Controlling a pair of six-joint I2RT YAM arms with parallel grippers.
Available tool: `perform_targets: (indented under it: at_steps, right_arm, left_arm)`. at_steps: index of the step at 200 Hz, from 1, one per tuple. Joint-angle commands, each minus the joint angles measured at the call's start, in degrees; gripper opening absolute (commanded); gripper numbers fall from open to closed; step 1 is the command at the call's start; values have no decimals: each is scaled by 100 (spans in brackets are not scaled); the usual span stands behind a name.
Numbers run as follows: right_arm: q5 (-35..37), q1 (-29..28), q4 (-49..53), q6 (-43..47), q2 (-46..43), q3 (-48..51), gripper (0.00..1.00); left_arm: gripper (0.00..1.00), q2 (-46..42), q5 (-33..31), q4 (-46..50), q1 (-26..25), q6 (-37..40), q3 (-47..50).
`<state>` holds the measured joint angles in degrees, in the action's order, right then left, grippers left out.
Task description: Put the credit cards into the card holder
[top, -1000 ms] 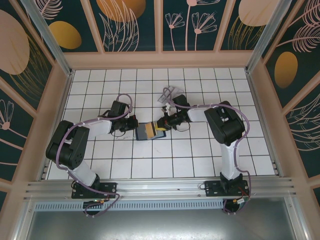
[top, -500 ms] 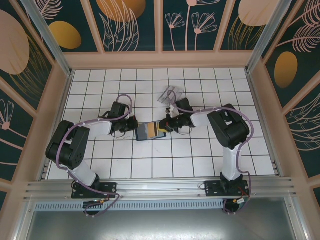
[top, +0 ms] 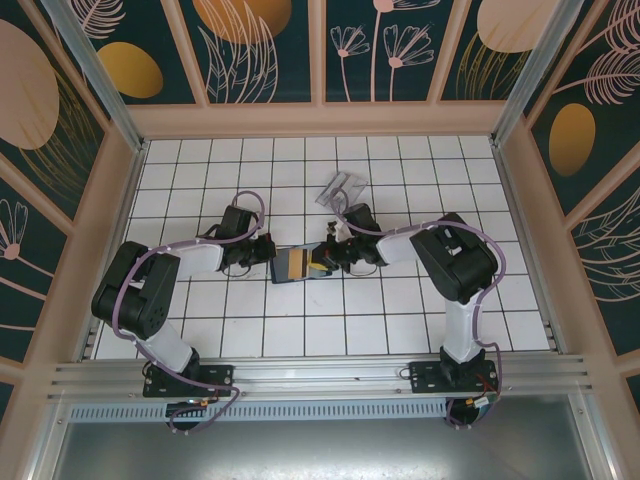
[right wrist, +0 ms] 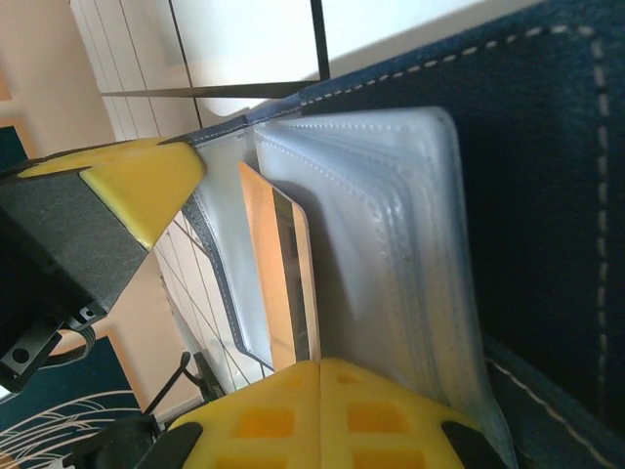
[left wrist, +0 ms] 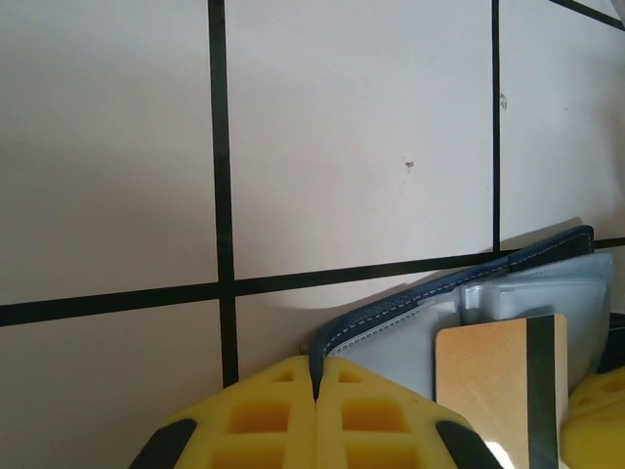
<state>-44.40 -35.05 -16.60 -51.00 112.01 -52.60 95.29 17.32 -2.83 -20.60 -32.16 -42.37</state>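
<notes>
A dark blue wallet (top: 288, 266) with clear sleeves (right wrist: 391, 225) lies open at mid-table. My left gripper (top: 268, 250) is shut on the wallet's stitched left edge (left wrist: 391, 315), which shows between the yellow pads. From the right, my right gripper (top: 326, 258) is shut on the near end of a tan-gold credit card (right wrist: 278, 283) with a dark stripe. The card (left wrist: 493, 381) lies over the wallet's clear sleeves; whether it sits inside one I cannot tell. The clear card holder (top: 340, 187) stands about two tiles farther back, apart from both grippers.
Both forearms converge on the wallet from either side. The white tiled floor (top: 300, 330) is walled by tan frames left (top: 105, 230), right and back. The left gripper's yellow finger (right wrist: 137, 181) shows close beside the card in the right wrist view.
My right gripper has shifted slightly toward the near side with the card. The left gripper has stayed put on the wallet's edge.
</notes>
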Motion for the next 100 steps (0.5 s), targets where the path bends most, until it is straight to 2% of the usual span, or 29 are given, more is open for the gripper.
perform_targets:
  at_steps: [1,41,84,100]
  right_arm:
    - [297,-45,211,27,-149,130,0]
    - [199,-27,1053,739,66,-281,0]
    - [1091,33,1277,954,-493,-110,0]
    - [1171,51,1361,1119,-618,-120,0]
  left_arm:
    - [0,-115,-203,11,56,-76,114]
    - [0,-72,-208,2,82,-29,84]
    - [0,-80,-179,-3,82,-27,62]
    - [0,-76,-129,-7,79,-12,62]
